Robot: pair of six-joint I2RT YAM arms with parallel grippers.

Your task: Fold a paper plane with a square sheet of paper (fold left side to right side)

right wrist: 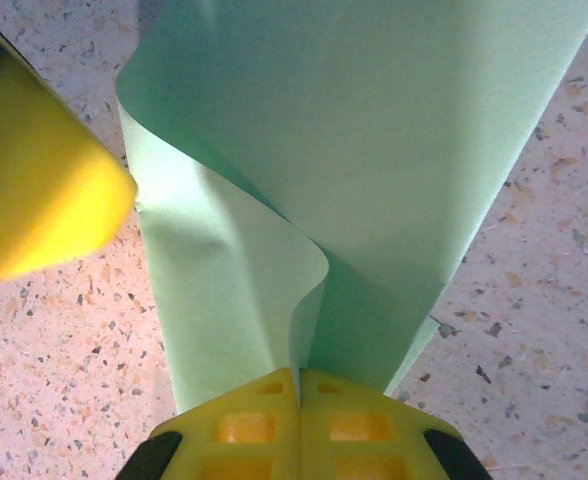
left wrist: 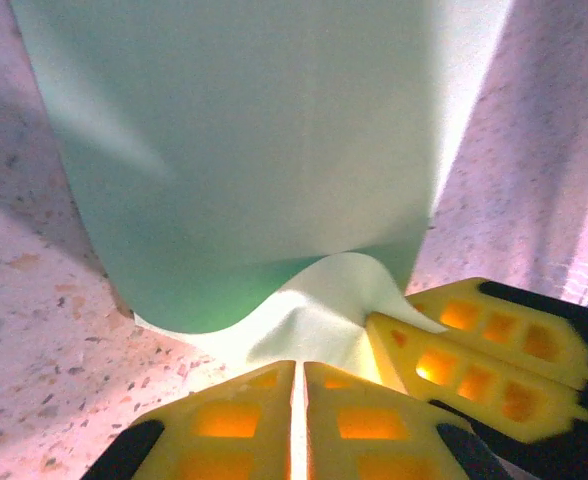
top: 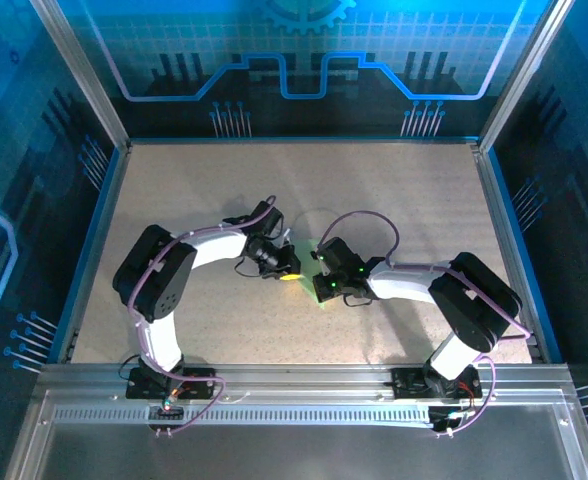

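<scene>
The square sheet of paper (left wrist: pixel 244 150) is pale green and partly doubled over, lying on the speckled table with its near edge curling up. My left gripper (left wrist: pixel 300 365) is slightly open, and the raised pale edge of the sheet runs into its yellow fingertips. My right gripper (right wrist: pixel 299 372) is shut on two layers of the sheet (right wrist: pixel 394 150), which rise in a loop from its tips. The right gripper's fingers (left wrist: pixel 474 350) touch the paper just right of the left jaws. The two grippers meet at mid-table, left (top: pixel 292 272) and right (top: pixel 317 282).
The speckled beige tabletop (top: pixel 394 200) spreads all around the grippers. Blue side walls (top: pixel 94 230) and a metal rail (top: pixel 304 375) at the near edge bound it. A left finger (right wrist: pixel 34 190) presses against the paper's left edge.
</scene>
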